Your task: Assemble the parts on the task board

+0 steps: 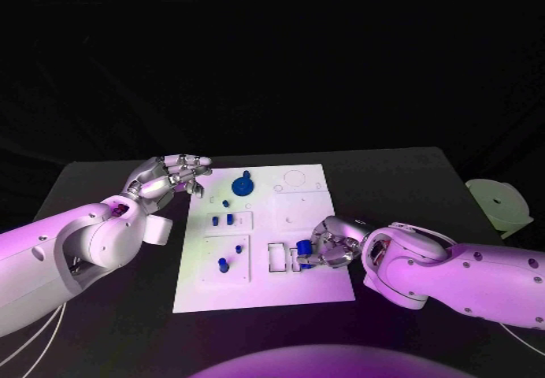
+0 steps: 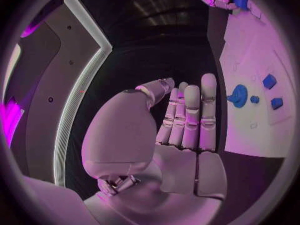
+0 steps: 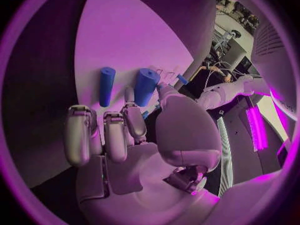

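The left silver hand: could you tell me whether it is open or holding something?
Open. The left silver hand holds nothing, its fingers extended, beside the white task board.

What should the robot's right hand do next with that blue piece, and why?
Probably lower it a little further. The right hand pinches a blue peg over the task board near a rectangular slot; whether it is seated is unclear.
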Motion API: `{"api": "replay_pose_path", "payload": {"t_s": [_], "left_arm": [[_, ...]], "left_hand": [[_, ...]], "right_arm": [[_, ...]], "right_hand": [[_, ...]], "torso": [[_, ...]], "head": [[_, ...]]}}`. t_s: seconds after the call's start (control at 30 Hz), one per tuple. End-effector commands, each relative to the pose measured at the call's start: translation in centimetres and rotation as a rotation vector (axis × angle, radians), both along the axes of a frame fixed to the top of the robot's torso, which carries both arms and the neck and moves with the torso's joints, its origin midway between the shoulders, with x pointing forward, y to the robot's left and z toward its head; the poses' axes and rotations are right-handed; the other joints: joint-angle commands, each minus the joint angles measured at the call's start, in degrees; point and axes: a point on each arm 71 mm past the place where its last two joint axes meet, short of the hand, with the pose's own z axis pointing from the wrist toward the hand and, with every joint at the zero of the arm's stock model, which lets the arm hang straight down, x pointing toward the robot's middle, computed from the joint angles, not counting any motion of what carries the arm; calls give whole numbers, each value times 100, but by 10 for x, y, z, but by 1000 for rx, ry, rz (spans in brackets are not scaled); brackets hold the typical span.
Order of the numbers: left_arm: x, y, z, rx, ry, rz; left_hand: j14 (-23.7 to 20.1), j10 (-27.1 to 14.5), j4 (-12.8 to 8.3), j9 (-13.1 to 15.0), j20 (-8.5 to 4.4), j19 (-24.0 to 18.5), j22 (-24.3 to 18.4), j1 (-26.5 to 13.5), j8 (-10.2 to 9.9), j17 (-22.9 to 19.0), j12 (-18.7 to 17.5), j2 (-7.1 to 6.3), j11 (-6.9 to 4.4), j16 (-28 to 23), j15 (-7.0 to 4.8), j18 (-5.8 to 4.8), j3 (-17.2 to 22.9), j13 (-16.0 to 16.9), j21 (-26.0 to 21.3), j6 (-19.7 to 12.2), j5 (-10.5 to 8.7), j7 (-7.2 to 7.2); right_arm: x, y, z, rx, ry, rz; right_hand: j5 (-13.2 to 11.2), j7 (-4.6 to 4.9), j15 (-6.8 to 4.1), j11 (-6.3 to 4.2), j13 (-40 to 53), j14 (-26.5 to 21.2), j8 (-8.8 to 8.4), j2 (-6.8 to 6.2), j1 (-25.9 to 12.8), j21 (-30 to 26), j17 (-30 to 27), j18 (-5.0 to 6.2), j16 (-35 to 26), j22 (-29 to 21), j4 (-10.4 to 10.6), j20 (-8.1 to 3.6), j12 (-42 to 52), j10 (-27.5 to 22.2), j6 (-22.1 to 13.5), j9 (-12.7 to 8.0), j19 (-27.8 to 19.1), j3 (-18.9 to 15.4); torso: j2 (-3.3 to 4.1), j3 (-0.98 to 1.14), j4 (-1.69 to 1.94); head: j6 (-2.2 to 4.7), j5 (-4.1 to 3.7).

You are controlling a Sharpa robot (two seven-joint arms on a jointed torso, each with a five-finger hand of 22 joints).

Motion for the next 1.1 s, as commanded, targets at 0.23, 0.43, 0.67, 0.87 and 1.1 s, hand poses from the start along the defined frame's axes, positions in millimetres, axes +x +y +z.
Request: {"api": "replay_pose_path", "payload": {"t_s": [0.23,0.43,0.67,0.87,1.1], "left_arm": [[-1,-2,1,-7,-1,-18],[-1,-1,1,-7,0,-18],[-1,-1,0,-6,3,-22],[-1,-2,0,-7,5,-24],[-1,-3,0,-10,6,-34]], "left_hand": [[-45,-26,-3,5,21,-9,-8,-30,32,-6,37,44,-5,-26,6,85,-20,5,-32,-29,22,-8],[-45,-26,-3,5,21,-9,-8,-30,32,-6,37,44,-5,-26,6,85,-20,5,-32,-29,22,-8],[-45,-33,0,9,23,-9,-12,-35,39,-6,41,50,-5,-28,7,86,-19,7,-37,-32,24,-9],[-46,-35,0,9,23,-10,-12,-33,41,-6,41,53,-6,-28,6,86,-16,7,-38,-32,25,-9],[-49,-48,-4,12,23,-10,-14,-30,45,-7,38,54,-5,-31,6,87,-13,6,-41,-35,27,-12]], "right_arm": [[0,0,-6,-78,0,-15],[0,-2,-5,-52,-15,-44],[-2,-5,-3,71,40,-127],[-4,-1,2,168,111,-168],[-3,9,11,248,145,-169]], "right_hand": [[29,-42,-68,-22,84,395,94,51,365,-32,492,-84,23,829,-33,-45,56,65,62,4,54,-140],[168,-74,-93,-53,146,399,173,161,928,-19,513,-89,28,850,-146,-65,83,96,118,21,69,-5],[240,-147,-151,-121,210,406,220,323,1353,-13,541,-91,36,868,-192,-116,108,143,216,-12,82,385],[300,-153,-158,-128,217,407,227,323,1357,-15,545,-92,37,872,-147,-127,104,148,240,-26,83,489],[334,-167,-168,-140,211,400,249,286,1345,-66,513,-80,27,846,-111,-136,89,150,281,-32,57,572]], "torso": [[-4,-3,-16],[-6,1,-11],[-6,-7,-11],[-11,-14,-4],[-9,-5,-3]], "head": [[-12,8],[-12,15],[-1,55],[0,65],[11,71]]}}
